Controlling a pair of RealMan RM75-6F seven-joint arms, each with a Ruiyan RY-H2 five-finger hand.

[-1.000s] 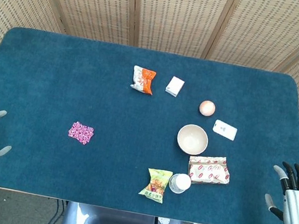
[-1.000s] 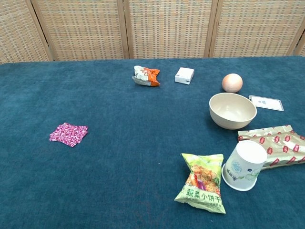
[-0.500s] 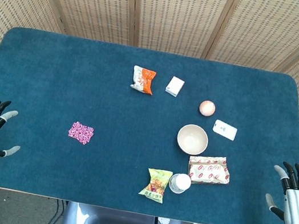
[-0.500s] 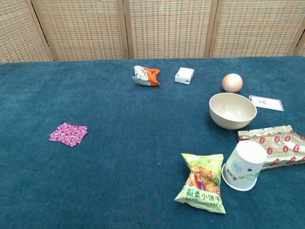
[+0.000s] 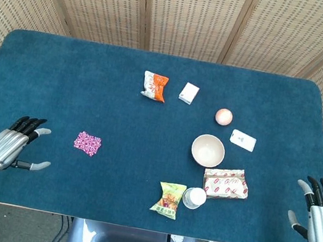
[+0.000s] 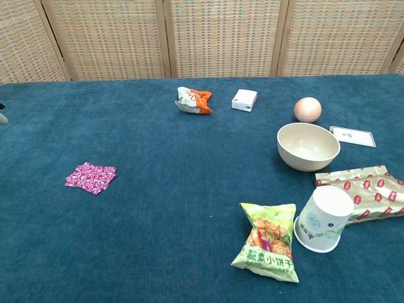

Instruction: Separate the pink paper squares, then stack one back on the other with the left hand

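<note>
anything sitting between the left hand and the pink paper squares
Nothing: in the head view only bare blue table cloth lies between the left hand and the pink paper squares.

A blue counter (image 5: 63, 72) carries an orange packet (image 5: 154, 86) beside a white box (image 5: 188, 93). An egg (image 5: 223, 116) sits near a card (image 5: 242, 140) and bowl (image 5: 207, 150). A gold packet (image 5: 225, 184) touches an upside-down cup (image 5: 194, 197), just beside a green snack bag (image 5: 169, 199).
</note>
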